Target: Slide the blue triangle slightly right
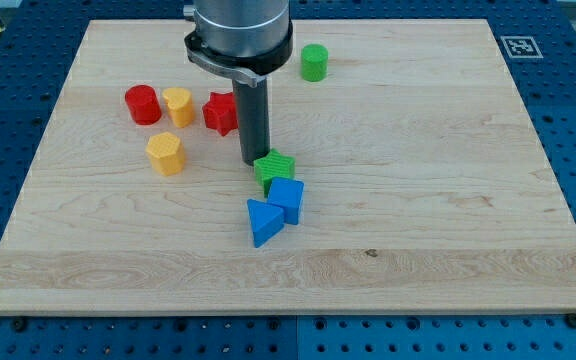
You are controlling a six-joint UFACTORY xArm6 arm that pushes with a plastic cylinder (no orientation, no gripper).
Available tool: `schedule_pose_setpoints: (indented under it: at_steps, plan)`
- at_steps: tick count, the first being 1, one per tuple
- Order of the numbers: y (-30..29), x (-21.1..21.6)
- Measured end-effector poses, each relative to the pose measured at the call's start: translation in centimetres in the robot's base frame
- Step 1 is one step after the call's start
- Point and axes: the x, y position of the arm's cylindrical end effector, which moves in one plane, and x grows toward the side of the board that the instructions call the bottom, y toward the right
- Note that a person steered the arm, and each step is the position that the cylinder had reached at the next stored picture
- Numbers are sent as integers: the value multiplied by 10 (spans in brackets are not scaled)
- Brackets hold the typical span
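Note:
The blue triangle [263, 221] lies on the wooden board [418, 180], a little below the centre. A blue cube-like block [287, 198] touches it at its upper right. A green block [274, 168] sits just above the blue cube. My tip [255, 160] is at the upper left edge of the green block, touching or nearly touching it, and stands about a block's width above the blue triangle.
A red cylinder [142, 104], a yellow block [177, 105] and a red star-like block [222, 112] stand in a row at the upper left. A yellow hexagonal block [166, 153] lies below them. A green cylinder [314, 62] stands near the top.

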Motion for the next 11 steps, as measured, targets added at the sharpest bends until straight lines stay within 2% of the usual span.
schedule_pose_setpoints:
  at_steps: [1, 2, 4, 7, 9, 10, 11]
  plan:
    - [-33, -3]
    - [-53, 13]
    - [-53, 66]
    - [-11, 102]
    - [25, 103]
    - [25, 103]
    - [22, 128]
